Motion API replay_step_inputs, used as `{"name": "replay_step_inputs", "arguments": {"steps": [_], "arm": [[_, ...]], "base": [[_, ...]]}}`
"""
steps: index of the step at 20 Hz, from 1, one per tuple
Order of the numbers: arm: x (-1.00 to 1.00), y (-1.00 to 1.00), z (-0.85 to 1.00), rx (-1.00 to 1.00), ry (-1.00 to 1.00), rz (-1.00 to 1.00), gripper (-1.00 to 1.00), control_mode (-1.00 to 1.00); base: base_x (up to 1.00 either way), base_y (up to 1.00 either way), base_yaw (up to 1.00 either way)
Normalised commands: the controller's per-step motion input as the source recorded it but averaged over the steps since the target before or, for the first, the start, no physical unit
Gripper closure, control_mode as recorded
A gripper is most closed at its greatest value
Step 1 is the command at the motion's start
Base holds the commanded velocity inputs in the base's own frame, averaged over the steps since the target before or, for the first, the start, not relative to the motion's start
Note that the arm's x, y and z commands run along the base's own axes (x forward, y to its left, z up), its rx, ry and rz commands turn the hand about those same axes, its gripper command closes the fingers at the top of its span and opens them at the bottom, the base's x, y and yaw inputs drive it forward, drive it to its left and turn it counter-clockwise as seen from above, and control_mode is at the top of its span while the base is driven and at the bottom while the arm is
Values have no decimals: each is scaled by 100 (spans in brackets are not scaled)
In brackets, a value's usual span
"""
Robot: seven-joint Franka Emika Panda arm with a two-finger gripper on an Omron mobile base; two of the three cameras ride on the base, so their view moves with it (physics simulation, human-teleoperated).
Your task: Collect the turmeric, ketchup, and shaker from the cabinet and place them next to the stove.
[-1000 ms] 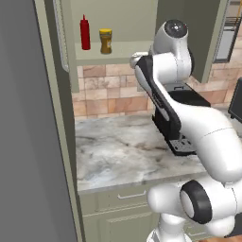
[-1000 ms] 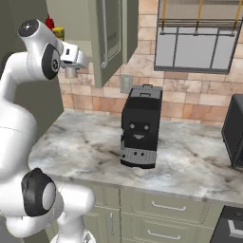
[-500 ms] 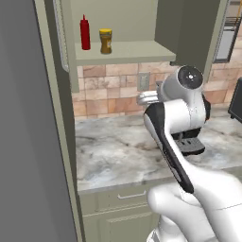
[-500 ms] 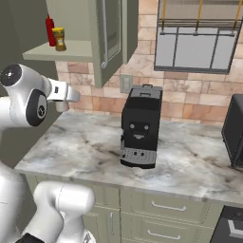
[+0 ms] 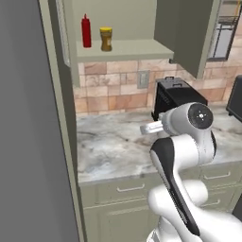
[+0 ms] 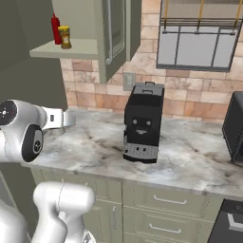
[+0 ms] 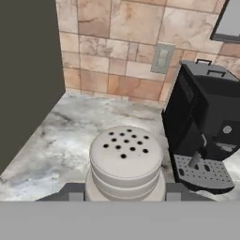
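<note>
Arm's dropped from cabinet-shelf height to low over the counter (image 5: 108, 151), hand (image 7: 125, 194) w/ shaker (image 7: 125, 161) now swung toward coffee machine (image 7: 206, 136) at 2 o'clock.

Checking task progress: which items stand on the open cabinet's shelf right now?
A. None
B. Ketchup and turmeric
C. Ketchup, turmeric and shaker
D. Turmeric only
B: the ketchup and the turmeric stand side by side on the cabinet shelf, while the hand view shows the shaker between the fingers, above the counter.
</note>
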Motion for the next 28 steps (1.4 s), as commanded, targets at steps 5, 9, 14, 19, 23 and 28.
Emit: {"name": "replay_step_inputs", "arguments": {"steps": [5,9,14,19,23,28], "arm": [[0,0,0,0,0,0,100,100],[0,0,0,0,0,0,100,100],[0,0,0,0,0,0,100,100],[0,0,0,0,0,0,100,100],[0,0,0,0,0,0,100,100],[0,0,0,0,0,0,100,100]], "base": [[-72,0,26],[-63,0,36],[-66,0,40],[-83,0,38],[-79,-16,39],[-72,-21,42]]}}
